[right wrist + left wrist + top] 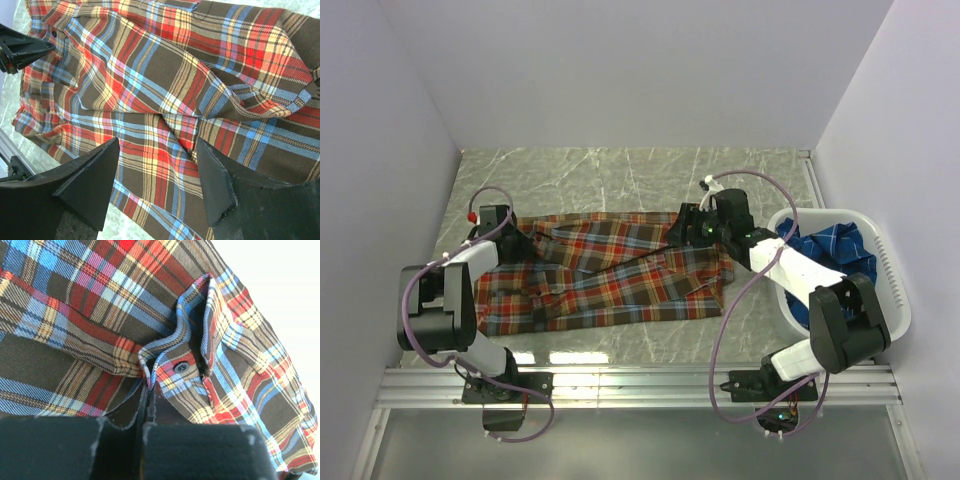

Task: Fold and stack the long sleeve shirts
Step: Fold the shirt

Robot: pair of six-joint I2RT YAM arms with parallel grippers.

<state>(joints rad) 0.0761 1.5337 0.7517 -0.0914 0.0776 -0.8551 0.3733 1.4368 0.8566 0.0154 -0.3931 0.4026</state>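
Observation:
The red-orange plaid shirt lies spread across the middle of the table, with folds in it. My left gripper is at its upper left corner, shut on a fabric edge by a dark button. My right gripper is low over the shirt's upper right part, open, with plaid cloth between and below its fingers but nothing held. The blue plaid shirt lies crumpled in the white basket at the right.
The white plastic basket stands at the right edge beside the right arm. Grey marble table shows behind the shirt. White walls close in the back and both sides. A metal rail runs along the near edge.

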